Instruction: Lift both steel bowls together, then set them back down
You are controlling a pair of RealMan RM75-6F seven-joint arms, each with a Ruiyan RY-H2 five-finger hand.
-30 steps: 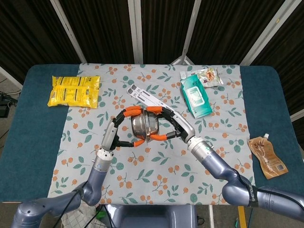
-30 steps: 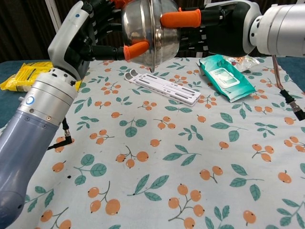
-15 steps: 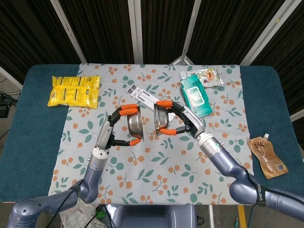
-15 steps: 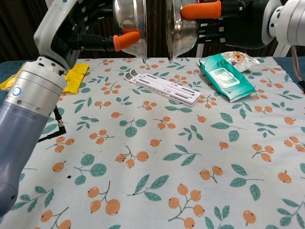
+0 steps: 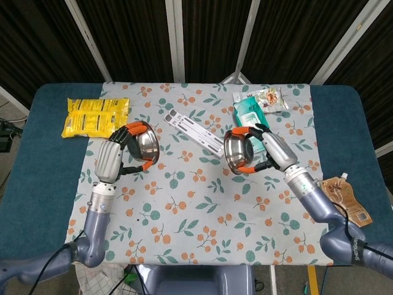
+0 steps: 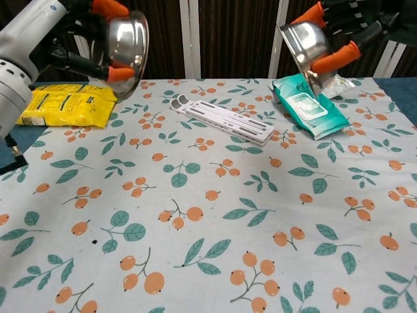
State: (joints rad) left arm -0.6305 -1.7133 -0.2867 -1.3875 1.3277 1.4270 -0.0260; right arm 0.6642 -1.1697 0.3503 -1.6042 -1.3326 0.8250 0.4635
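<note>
Two steel bowls are held in the air, well apart. My left hand (image 5: pixel 116 152) (image 6: pixel 85 39) grips the left bowl (image 5: pixel 145 141) (image 6: pixel 126 43) by its rim, tilted on edge with its opening toward the centre. My right hand (image 5: pixel 268 152) (image 6: pixel 345 29) grips the right bowl (image 5: pixel 236 151) (image 6: pixel 303 43), also tilted, opening facing left. Orange fingertips (image 5: pixel 244 168) wrap over each rim. Both bowls hang above the floral tablecloth (image 5: pixel 202 203).
A white slotted strip (image 5: pixel 192 129) (image 6: pixel 225 119) lies between the bowls on the cloth. A yellow snack bag (image 5: pixel 95 117) (image 6: pixel 62 106) sits far left. A teal wipes pack (image 5: pixel 249 115) (image 6: pixel 306 107) and a snack packet (image 5: pixel 270 98) lie back right; a brown pouch (image 5: pixel 347 203) rests at the right edge.
The two bowls, pressed together a second ago, have separated. My left hand swung its bowl far to the left and my right hand carried its bowl to the right.
</note>
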